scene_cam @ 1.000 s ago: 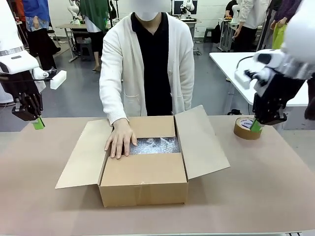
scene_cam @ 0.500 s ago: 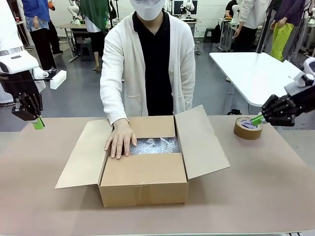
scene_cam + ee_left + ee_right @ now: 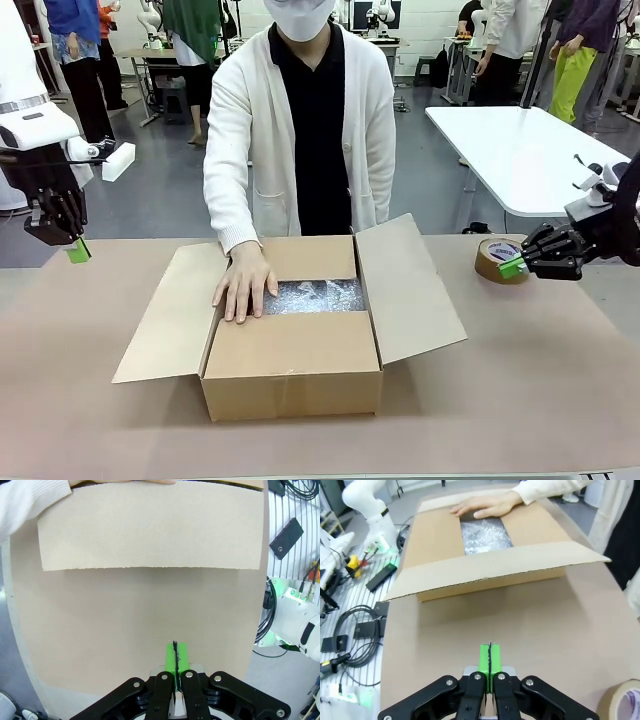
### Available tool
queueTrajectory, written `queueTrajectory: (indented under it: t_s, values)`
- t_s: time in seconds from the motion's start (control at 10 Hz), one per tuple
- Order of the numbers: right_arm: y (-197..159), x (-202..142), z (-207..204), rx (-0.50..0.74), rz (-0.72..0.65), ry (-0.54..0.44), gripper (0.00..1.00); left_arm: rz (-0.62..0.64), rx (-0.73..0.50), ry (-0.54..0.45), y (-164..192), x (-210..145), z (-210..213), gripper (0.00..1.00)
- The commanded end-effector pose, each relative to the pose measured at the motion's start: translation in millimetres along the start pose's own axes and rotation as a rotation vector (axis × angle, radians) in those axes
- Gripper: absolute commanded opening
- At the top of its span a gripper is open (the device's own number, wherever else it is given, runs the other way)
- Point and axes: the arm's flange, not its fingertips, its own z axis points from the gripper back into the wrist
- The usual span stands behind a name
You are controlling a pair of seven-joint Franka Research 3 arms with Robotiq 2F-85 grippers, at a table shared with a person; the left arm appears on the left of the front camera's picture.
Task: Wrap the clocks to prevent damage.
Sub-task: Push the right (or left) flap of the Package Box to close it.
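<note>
Brown table. Open cardboard box at middle, flaps spread. Person's hand flat on box's left rim. Bubble wrap inside box; clocks not discernible under it. Left gripper above table's left edge, jaws pressed together, empty. Right gripper slanted down, jaws pressed together, empty, tip well above table.

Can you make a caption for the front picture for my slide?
A person's hand rests on an open cardboard box with bubble wrap inside; a tape roll sits nearby.
</note>
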Motion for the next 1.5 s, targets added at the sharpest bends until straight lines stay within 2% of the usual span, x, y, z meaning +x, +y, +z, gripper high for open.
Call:
queueTrajectory:
  t_s: [0.0,0.1,0.2,0.5,0.8,1.0,1.4]
  values:
    - [1,4,6,-0.016,0.026,-0.021,0.01,-0.002,-0.001,0.003,1,-2,1,0.0]
    - [0,0,0,0.0,0.0,0.0,0.01,-0.002,-0.001,0.003,1,-2,1,0.0]
    - [-1,-1,-18,0.053,0.066,0.065,0.01,-0.002,-0.001,0.003,1,-2,1,0.0]
    - [-17,-5,-51,0.076,0.133,0.097,0.01,-0.002,-0.001,0.003,1,-2,1,0.0]
    - [-35,-9,-83,0.058,0.09,0.149,0.01,-0.002,-0.001,0.003,1,-2,1,0.0]
    - [-44,-3,-99,0.037,0.081,0.119,0.01,-0.002,-0.001,0.003,1,-2,1,0.0]
    - [-47,23,-118,0.111,0.104,-0.023,0.01,-0.002,-0.001,0.003,1,-2,1,0.0]
